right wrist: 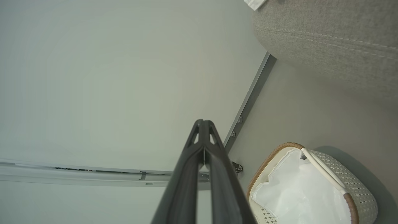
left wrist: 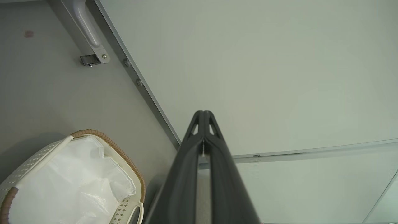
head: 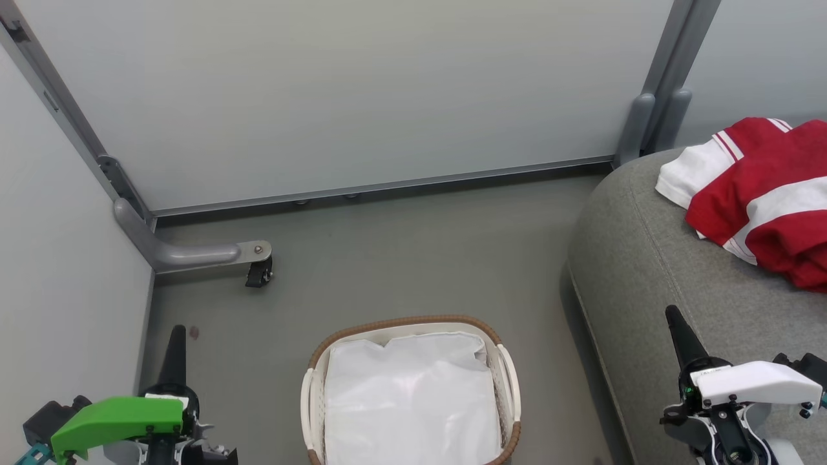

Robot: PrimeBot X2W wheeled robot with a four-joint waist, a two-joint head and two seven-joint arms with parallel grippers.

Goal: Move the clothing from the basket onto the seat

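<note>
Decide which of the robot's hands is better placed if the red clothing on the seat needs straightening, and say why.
Right, probably. The right hand is beside the seat, same side as the clothing; the left hand is beyond the basket, which holds just its liner.

Setting: staged test bay, a lab or studio corner dressed as a home room
Evidence of bay: pale partition panels (head: 349,97) meeting at a corner, held by grey metal posts (head: 675,64); a curved frame foot (head: 194,255) ending in a castor (head: 260,274); plain grey floor (head: 413,258), bare and even
Evidence of home dressing: grey upholstered seat (head: 646,271) bearing red-and-white clothing (head: 775,194); basket (head: 407,321) with woven brown rim and white liner (head: 413,394), standing on the floor near the seat
</note>
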